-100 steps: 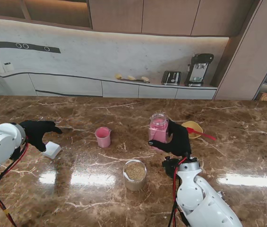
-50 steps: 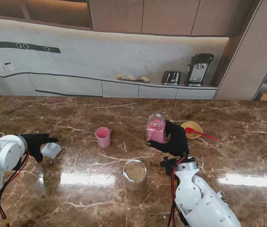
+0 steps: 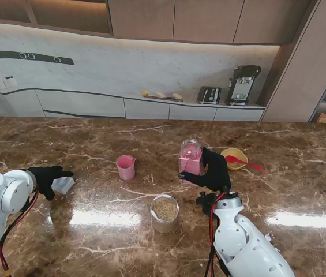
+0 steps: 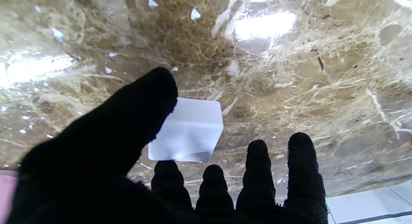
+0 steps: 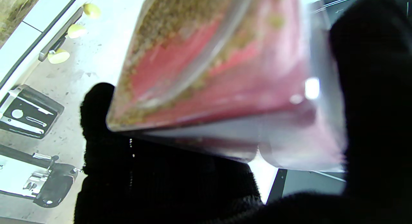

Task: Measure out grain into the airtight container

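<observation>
1. Work surface: a polished brown marble table (image 3: 93, 138) with pale veining and bright glare patches. Its far edge runs ahead of a pale counter.
2. Right hand (image 3: 213, 171): covered by a black knit glove and closed around the pink container (image 3: 191, 157), gripping it from the right side. The right wrist view shows the fingers (image 5: 96, 121) and thumb on opposite walls of it.
3. The pink container is a clear, square-sided jar with rounded corners and an open mouth. The wrist view shows tan grain (image 5: 167, 27) against its walls, over the pink tint. Whether its base touches the table cannot be told.
4. Left hand (image 3: 46, 178): black glove, fingers apart, holding nothing. It sits at the left side of the table, against the white lid (image 3: 64, 184). In the left wrist view the thumb (image 4: 141, 101) overlaps one corner of the lid and the four fingertips (image 4: 257, 159) stand just at its near edge; contact cannot be confirmed.
5. The white lid is a thick, matte square with rounded corners, lying on the marble.
6. Clear cup (image 3: 165, 213): a round, transparent vessel nearer to me than the container, about half full of tan grain.
7. Pink cup (image 3: 126, 167): small, round and opaque, standing upright between the lid and the container; contents not visible.
8. Yellow bowl (image 3: 236, 154): a shallow dish just right of the right hand, with a red spoon (image 3: 244, 163) resting across it.
9. Open room: bare marble lies between the two hands and across the far half of the table.
</observation>
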`<move>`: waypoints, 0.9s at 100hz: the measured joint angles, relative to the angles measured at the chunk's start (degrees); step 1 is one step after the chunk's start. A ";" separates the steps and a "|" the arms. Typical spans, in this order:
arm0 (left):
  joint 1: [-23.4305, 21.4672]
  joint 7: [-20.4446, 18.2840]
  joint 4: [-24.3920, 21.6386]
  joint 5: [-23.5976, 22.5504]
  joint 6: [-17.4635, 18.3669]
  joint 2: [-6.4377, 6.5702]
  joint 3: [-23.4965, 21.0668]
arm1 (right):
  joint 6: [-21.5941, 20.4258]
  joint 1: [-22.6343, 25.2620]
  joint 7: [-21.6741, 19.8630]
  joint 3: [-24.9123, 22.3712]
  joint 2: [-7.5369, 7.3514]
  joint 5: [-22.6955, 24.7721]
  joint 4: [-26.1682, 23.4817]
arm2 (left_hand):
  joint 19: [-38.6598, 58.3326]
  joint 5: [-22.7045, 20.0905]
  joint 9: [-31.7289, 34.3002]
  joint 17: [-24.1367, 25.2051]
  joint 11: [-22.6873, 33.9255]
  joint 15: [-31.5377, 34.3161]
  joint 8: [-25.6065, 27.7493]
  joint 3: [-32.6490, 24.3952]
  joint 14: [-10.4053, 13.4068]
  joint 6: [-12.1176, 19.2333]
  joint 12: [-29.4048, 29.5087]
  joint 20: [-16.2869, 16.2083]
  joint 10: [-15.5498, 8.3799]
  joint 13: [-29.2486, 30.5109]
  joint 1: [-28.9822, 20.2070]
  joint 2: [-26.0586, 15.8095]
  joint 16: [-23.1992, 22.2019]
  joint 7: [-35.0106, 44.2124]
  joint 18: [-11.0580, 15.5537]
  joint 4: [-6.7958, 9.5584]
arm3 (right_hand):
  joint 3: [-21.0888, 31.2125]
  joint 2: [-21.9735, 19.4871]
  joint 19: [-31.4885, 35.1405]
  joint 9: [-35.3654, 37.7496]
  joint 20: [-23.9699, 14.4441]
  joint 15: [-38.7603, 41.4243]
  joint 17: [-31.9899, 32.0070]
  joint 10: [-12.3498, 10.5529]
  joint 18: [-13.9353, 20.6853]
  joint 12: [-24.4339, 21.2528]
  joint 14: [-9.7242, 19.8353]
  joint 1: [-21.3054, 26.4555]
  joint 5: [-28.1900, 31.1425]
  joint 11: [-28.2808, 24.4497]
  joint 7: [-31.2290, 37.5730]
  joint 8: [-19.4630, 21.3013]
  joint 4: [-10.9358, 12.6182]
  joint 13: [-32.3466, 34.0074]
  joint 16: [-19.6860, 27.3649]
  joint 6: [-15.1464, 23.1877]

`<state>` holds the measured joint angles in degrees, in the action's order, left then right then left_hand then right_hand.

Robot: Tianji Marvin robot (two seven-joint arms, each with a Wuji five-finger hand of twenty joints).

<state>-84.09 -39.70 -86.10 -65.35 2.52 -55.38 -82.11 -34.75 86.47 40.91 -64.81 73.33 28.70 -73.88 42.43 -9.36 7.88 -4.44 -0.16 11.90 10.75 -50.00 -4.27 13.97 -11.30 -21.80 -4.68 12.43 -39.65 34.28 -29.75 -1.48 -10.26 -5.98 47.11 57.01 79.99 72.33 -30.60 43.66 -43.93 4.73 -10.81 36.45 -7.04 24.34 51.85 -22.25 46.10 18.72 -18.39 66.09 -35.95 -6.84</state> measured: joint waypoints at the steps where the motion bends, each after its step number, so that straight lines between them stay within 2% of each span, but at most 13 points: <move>1: 0.06 0.00 0.08 -0.05 0.00 0.00 0.08 | 0.01 0.01 -0.01 0.00 0.00 0.00 0.00 | 0.03 0.01 0.00 0.00 0.00 0.04 0.42 0.00 0.00 0.00 -0.40 -0.03 0.00 0.00 0.00 0.00 -0.30 0.00 0.41 0.00 | 0.00 0.00 0.00 0.00 0.00 0.00 0.00 0.00 0.00 0.00 0.00 0.00 0.00 0.00 0.00 0.00 0.00 0.00 0.00 0.00; 5: 0.29 0.03 0.37 -0.31 0.01 0.00 0.34 | 0.04 0.04 -0.05 0.00 -0.02 0.00 -0.01 | 0.74 0.01 0.00 -0.49 0.00 0.63 2.53 -0.79 0.00 0.00 -2.25 -0.40 0.00 0.67 0.03 0.04 -1.39 0.08 1.01 0.00 | 0.00 0.00 0.00 0.00 0.00 0.00 0.00 0.00 0.00 0.00 0.00 0.00 0.00 0.00 0.00 0.00 0.00 0.00 0.01 0.00; 11: 0.54 0.75 0.89 -0.59 0.04 -0.02 0.63 | 0.06 0.06 -0.12 0.00 -0.03 -0.01 -0.01 | 2.39 -0.36 0.00 -1.32 1.02 2.78 9.31 -1.18 0.00 0.02 -6.82 -1.29 0.00 2.28 0.07 1.49 -3.62 2.35 1.97 0.00 | 0.00 -0.01 0.00 0.00 0.00 0.00 0.00 0.00 0.00 0.00 0.00 0.00 0.00 0.00 0.00 0.00 0.00 0.00 0.02 0.00; 19: 0.66 3.72 1.93 -0.69 0.22 -0.08 0.90 | 0.12 0.09 -0.20 0.01 -0.05 -0.04 -0.01 | 4.67 -0.42 0.00 -2.40 3.18 5.24 16.37 -1.18 0.00 0.04 -13.79 -2.19 0.00 3.61 0.07 2.42 -6.53 7.76 3.55 0.00 | 0.00 -0.01 0.00 0.00 0.00 0.00 0.00 0.00 0.00 0.00 0.00 0.00 0.00 0.00 0.00 0.00 0.00 0.00 0.03 0.00; 30: 0.85 5.31 3.30 -0.66 0.24 -0.16 1.36 | 0.21 0.14 -0.26 0.01 -0.07 -0.07 -0.05 | 7.95 -0.40 0.84 -5.35 10.51 10.78 22.63 -1.21 0.00 -0.53 -20.31 -3.43 -0.09 7.19 0.07 2.62 -12.16 15.30 5.73 0.00 | 0.00 -0.01 0.00 0.00 0.00 0.00 0.00 0.00 0.00 0.00 0.00 0.00 0.00 0.00 0.00 0.00 0.00 0.00 0.05 0.00; 36: 0.85 5.96 3.84 -0.98 0.51 -0.19 1.49 | 0.22 0.18 -0.26 0.01 -0.08 -0.07 -0.07 | 8.73 0.12 1.67 -6.57 12.16 12.97 24.16 -1.23 0.00 -1.27 -21.68 -3.57 -0.11 8.32 0.07 3.04 -14.37 17.35 6.60 0.00 | 0.00 -0.01 0.00 0.00 0.00 0.00 0.00 0.00 0.00 0.00 0.00 0.00 0.00 0.00 0.00 0.00 0.00 0.00 0.06 0.00; 51: 0.98 6.74 4.28 -1.13 0.06 -0.17 2.18 | 0.23 0.27 -0.28 -0.02 -0.09 -0.07 -0.10 | 12.18 2.82 1.80 -8.92 19.32 17.35 29.16 -1.23 -0.02 -1.96 -26.05 -4.95 -0.07 11.25 0.67 3.70 -18.73 21.32 6.80 0.00 | 0.00 -0.01 0.00 0.00 0.00 0.00 0.01 0.00 0.00 0.00 0.00 0.00 0.00 0.00 0.00 0.00 0.00 0.00 0.10 0.00; 55: 1.07 7.91 4.57 -1.19 -0.17 -0.16 2.59 | 0.23 0.27 -0.29 -0.03 -0.09 -0.07 -0.11 | 13.21 2.82 1.82 -9.74 21.91 17.93 31.11 -1.22 -0.04 -2.22 -27.28 -5.06 -0.03 11.67 1.19 3.70 -19.43 24.52 6.92 0.00 | 0.00 -0.01 0.00 0.00 0.00 0.01 0.01 0.00 0.00 0.00 0.00 0.00 0.00 0.00 0.00 0.00 0.00 0.00 0.12 0.00; 63: 1.15 11.37 5.58 -1.24 -0.66 -0.19 3.52 | 0.23 0.28 -0.34 -0.03 -0.10 -0.07 -0.11 | 14.16 2.83 2.72 -11.43 26.47 19.80 35.26 -1.22 -0.08 -3.65 -28.08 -5.21 0.09 13.30 1.21 3.71 -20.09 36.07 7.11 0.00 | 0.00 -0.01 0.00 0.00 0.00 0.04 0.01 0.00 0.00 0.00 0.00 0.00 0.00 0.00 0.00 0.00 0.00 0.00 0.14 0.00; 68: 1.24 12.27 6.05 -0.88 -1.11 -0.25 3.89 | 0.23 0.27 -0.40 -0.03 -0.10 -0.11 -0.11 | 14.90 3.02 4.71 -12.77 29.53 20.63 36.11 -1.22 -0.09 -4.65 -28.11 -5.61 0.73 15.00 1.21 3.71 -20.12 43.34 7.11 0.00 | 0.00 -0.01 0.00 0.00 0.00 0.04 0.01 0.00 0.00 0.00 0.00 0.00 0.00 0.00 0.00 0.00 0.00 0.00 0.23 0.00; 74: 1.44 12.67 6.36 -0.24 -1.59 -0.37 4.20 | 0.23 0.27 -0.46 -0.03 -0.10 -0.15 -0.11 | 16.32 0.40 6.79 -14.52 30.48 21.41 35.29 -1.19 -0.21 -6.01 -28.11 -5.66 2.09 17.08 1.32 5.81 -20.13 48.84 7.06 -0.13 | 0.00 -0.01 0.00 0.00 0.00 0.17 0.01 0.00 0.00 0.00 0.00 0.00 0.00 0.00 0.00 0.00 0.00 0.00 0.62 0.00; 84: 1.81 15.08 7.19 0.16 -1.68 -0.45 4.85 | 0.21 0.28 -0.46 -0.04 -0.10 -0.15 -0.12 | 17.80 -4.65 11.52 -17.64 31.55 22.76 33.60 -1.10 -0.67 -7.55 -28.15 -5.69 3.12 20.78 1.30 8.90 -20.13 49.52 6.95 -0.43 | 0.00 -0.02 0.00 0.00 0.00 0.28 0.01 0.00 0.00 0.00 0.00 0.00 0.00 0.00 0.00 0.00 0.00 0.00 0.67 0.00; 90: 2.03 17.18 8.09 0.46 -1.58 -0.49 5.27 | 0.21 0.31 -0.42 -0.10 -0.10 -0.15 -0.14 | 18.65 -5.74 13.21 -19.22 32.99 23.11 33.15 -1.10 -0.77 -8.13 -28.91 -5.70 3.46 23.13 1.18 9.93 -20.13 49.63 6.91 -0.48 | 0.00 -0.03 0.00 0.00 0.00 0.30 0.02 0.00 0.00 0.00 0.00 0.00 0.00 0.00 0.00 0.00 0.00 0.00 0.67 0.00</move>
<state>-82.06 -22.51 -78.02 -64.90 0.93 -55.87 -76.84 -34.55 86.78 40.49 -64.91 73.23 28.55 -74.02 61.08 -15.10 21.10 -23.66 32.84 35.01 43.91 -51.10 -5.04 5.85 -40.21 -27.51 -1.22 35.57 -38.47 44.21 -49.88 48.14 -3.35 -6.46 47.11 56.99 79.99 72.33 -30.60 43.96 -43.91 4.73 -10.81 36.45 -7.03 24.34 51.85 -22.24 46.10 18.72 -18.39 66.09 -35.28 -6.84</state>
